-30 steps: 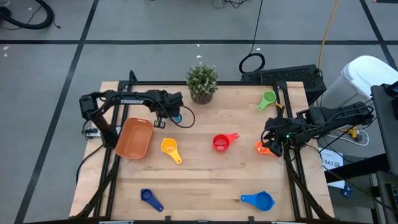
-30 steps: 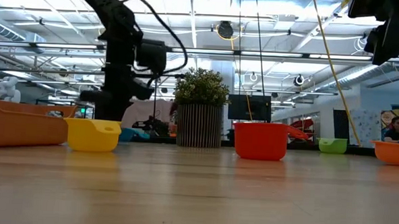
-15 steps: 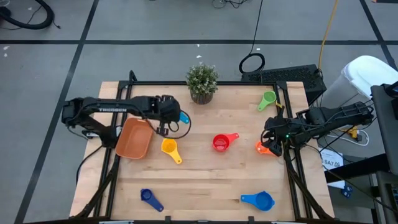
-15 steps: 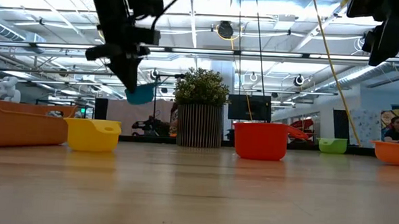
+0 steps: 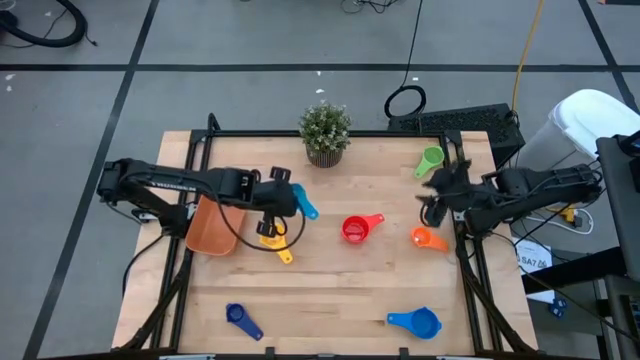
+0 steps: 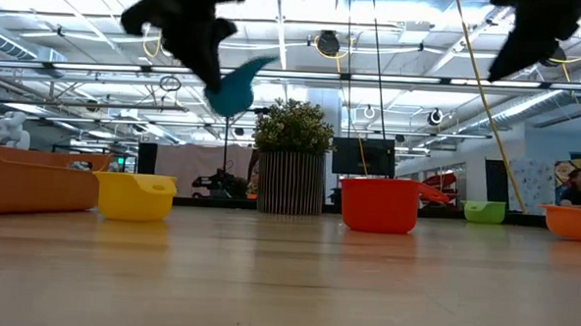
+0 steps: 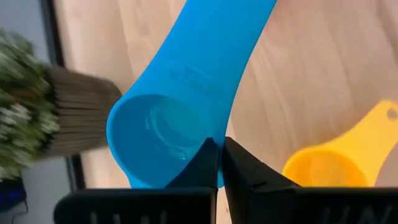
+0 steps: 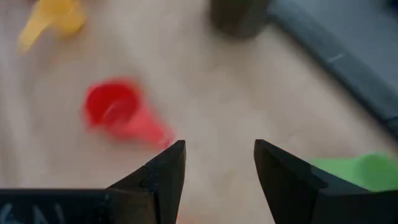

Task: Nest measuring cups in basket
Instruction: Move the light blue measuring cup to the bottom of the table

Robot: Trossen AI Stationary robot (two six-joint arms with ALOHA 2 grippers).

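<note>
My left gripper (image 5: 288,202) is shut on the light blue measuring cup (image 5: 305,208), high above the table in the low view (image 6: 237,87). They hang between the orange basket (image 5: 213,224) and the red cup (image 5: 355,228), just above the yellow cup (image 5: 272,238). My right gripper (image 5: 434,195) is open in the air by the table's right edge, over bare wood near the orange cup (image 5: 428,238). The green cup (image 5: 431,159), dark blue cup (image 5: 240,318) and blue cup (image 5: 417,322) lie on the table. My left gripper pinches the wall of the light blue cup's bowl (image 7: 205,134) between its two fingers, one finger inside the bowl and one outside. The fingers slant down from the table's left. The cup is lifted clear and tilted, its handle (image 7: 227,31) pointing away from the gripper.
A potted plant (image 5: 325,130) stands at the middle of the far edge. A black frame rail (image 5: 470,270) runs along the table's right side under my right arm. Bare wood lies in the table's middle and near part.
My left gripper has lifted the light blue cup off the table near the plant and carried it up and toward the near edge, past the basket's corner; the cup now hangs clear and tilted. My right gripper has turned at the wrist, uncovering the orange cup.
</note>
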